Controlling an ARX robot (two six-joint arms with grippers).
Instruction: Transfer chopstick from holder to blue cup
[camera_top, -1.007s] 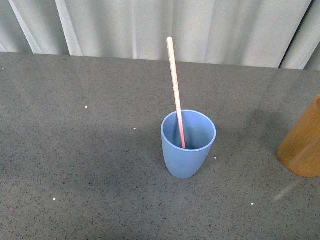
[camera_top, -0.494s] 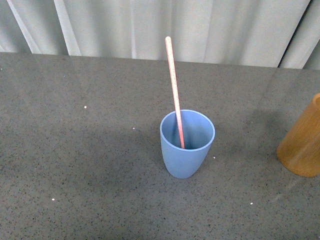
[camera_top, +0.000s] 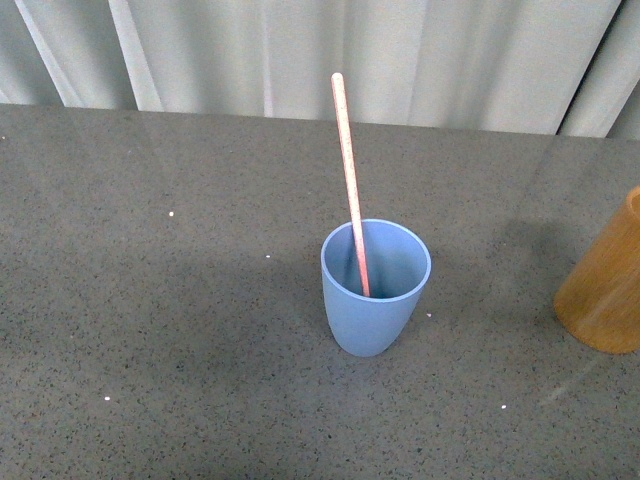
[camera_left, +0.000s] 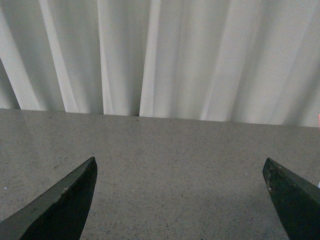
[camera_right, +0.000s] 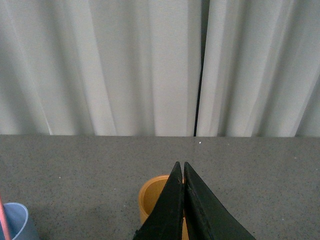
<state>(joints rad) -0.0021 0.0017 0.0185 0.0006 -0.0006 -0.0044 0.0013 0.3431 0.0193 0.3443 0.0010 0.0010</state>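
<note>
on table: chopstick (camera_top: 350, 185) leaning in blue cup (camera_top: 375, 300), holder (camera_top: 605, 290) well apart. left gripper (camera_left: 180, 200) jaws apart, right gripper (camera_right: 183, 172) pressed together, empty. risk: bump tips top-heavy cup.

grey speckled table (camera_top: 150, 330), blue cup (camera_top: 374, 310), holder (camera_top: 605, 300)

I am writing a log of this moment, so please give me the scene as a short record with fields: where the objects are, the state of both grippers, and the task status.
chopstick: stands in the blue cup, leaning, top end well above the rim
blue cup: upright on the table, mid-scene
holder: at the right edge, partly cut off
left gripper: open, empty
right gripper: shut, empty, near the holder
table: grey, speckled
task status: chopstick already in cup
</note>
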